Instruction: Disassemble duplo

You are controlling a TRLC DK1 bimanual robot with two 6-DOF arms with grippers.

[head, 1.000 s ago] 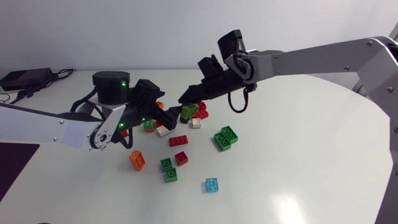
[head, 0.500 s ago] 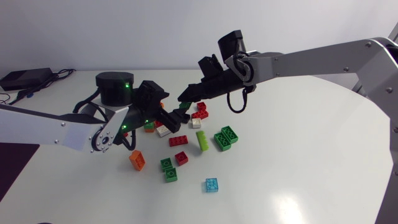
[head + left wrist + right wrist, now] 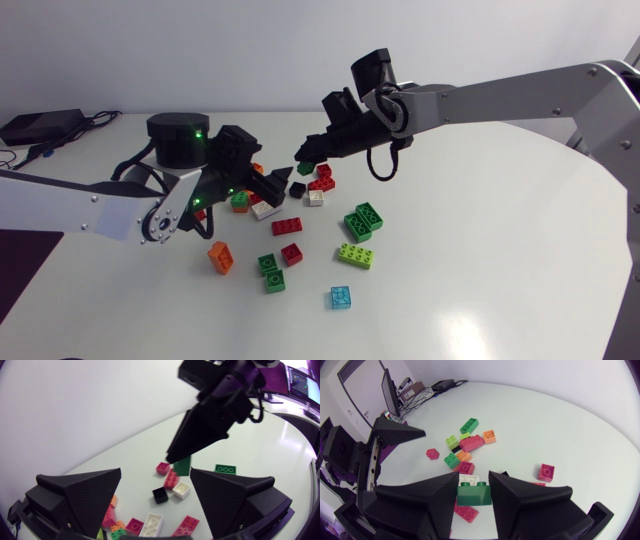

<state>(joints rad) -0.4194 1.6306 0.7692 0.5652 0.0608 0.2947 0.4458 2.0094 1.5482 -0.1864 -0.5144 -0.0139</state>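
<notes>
My right gripper [image 3: 303, 161] hangs over the brick pile, shut on a small dark green brick [image 3: 306, 168]; the right wrist view shows that brick [image 3: 474, 494] pinched between both fingers. My left gripper [image 3: 272, 184] stands open just to its left and slightly lower, with nothing between its fingers. From the left wrist, the right gripper [image 3: 171, 457] points down ahead of my open left gripper [image 3: 155, 472], the dark green brick [image 3: 182, 465] at its tip. A lime brick [image 3: 356, 256] lies loose on the table.
Loose bricks lie under and around the grippers: a black one [image 3: 297, 189], white ones [image 3: 265, 210], red ones [image 3: 287, 227], a green stack [image 3: 363, 221], two green bricks [image 3: 272, 272], an orange one [image 3: 221, 257] and a turquoise one [image 3: 341, 297]. The left arm's round black wrist [image 3: 180, 138] stands behind.
The lime brick that was up between the two grippers has fallen and come to rest on the table right of the pile. The right gripper keeps the dark green brick.
</notes>
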